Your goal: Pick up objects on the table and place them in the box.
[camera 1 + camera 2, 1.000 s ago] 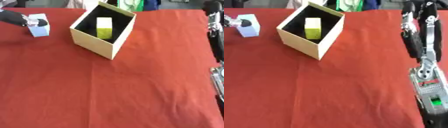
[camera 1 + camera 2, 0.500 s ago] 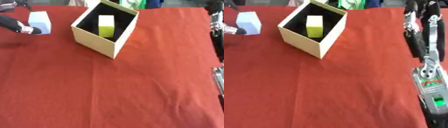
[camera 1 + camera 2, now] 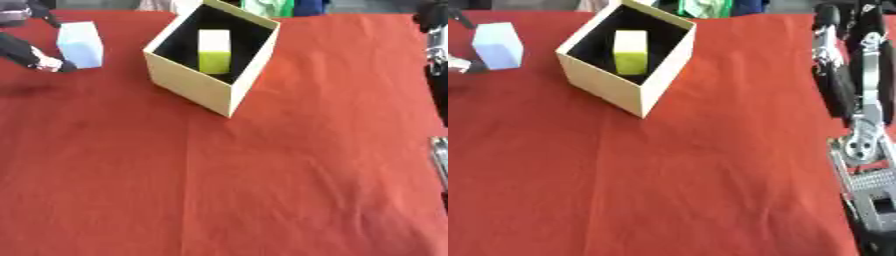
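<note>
Pale blue block (image 3: 80, 44) beside left hand (image 3: 35, 54) fingers

The right arm (image 3: 859, 100) is mostly black, with shiny silver round parts and a small red bit lower down. The left hand (image 3: 31, 52) looks black with a silver part behind the tip.

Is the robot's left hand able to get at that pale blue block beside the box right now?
Probably yes. The left hand is already right at the pale blue block, its fingers just beside the block, with nothing between them. The box stands apart to the right, out of the way.
</note>
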Robot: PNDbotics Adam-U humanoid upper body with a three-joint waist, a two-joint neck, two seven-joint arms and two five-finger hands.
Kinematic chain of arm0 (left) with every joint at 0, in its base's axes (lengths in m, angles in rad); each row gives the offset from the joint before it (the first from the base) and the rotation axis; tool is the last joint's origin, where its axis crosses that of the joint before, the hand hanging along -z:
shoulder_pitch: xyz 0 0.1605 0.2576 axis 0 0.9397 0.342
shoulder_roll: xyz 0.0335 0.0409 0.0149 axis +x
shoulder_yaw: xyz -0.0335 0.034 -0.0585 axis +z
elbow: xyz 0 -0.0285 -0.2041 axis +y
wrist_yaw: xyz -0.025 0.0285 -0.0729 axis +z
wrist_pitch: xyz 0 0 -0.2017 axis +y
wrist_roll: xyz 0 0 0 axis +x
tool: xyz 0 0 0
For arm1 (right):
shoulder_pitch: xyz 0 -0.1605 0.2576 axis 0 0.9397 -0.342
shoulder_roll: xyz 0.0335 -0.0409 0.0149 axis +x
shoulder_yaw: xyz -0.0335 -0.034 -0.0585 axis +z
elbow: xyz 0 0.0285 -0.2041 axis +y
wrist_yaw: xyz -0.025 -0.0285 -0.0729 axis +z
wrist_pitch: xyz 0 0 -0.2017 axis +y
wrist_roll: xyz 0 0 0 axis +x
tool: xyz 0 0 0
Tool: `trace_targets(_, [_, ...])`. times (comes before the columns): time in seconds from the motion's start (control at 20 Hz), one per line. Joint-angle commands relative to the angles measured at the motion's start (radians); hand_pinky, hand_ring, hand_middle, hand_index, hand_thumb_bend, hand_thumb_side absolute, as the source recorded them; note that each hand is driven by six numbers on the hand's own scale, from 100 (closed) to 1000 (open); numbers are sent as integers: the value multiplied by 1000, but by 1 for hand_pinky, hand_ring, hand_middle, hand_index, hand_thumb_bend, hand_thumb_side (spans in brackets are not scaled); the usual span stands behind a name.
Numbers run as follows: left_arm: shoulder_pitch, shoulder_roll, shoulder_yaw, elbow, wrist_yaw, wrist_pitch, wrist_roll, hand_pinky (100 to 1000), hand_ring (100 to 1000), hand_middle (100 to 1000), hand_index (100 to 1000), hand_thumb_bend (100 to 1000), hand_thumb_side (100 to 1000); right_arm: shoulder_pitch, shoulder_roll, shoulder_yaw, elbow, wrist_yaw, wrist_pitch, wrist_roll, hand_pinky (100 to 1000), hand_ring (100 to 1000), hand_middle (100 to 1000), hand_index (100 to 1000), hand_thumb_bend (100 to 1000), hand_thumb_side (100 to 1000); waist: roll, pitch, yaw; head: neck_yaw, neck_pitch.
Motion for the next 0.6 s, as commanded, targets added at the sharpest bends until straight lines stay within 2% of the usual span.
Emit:
trace_targets(0.05, [-31, 39, 13, -30, 14, -11, 16, 798, 939, 869, 898, 466, 559, -8, -27, -3, -8, -8, 0, 2, 789, 744, 694, 1000, 100, 849, -1, -24, 1, 1, -5])
trace_targets(0.35, [-36, 48, 16, -43, -4, -14, 72, 789, 933, 875, 907, 464, 426, -6, -27, -4, -7, -10, 0, 4, 789, 742, 693, 1000, 100, 850, -1, -25, 4, -1, -7])
trace_targets(0.6, [-38, 47, 15, -39, -20, -27, 118, 777, 923, 866, 908, 445, 432, -9, -28, -3, -6, -12, 0, 5, 789, 742, 694, 1000, 100, 852, -3, -19, 0, 4, -12])
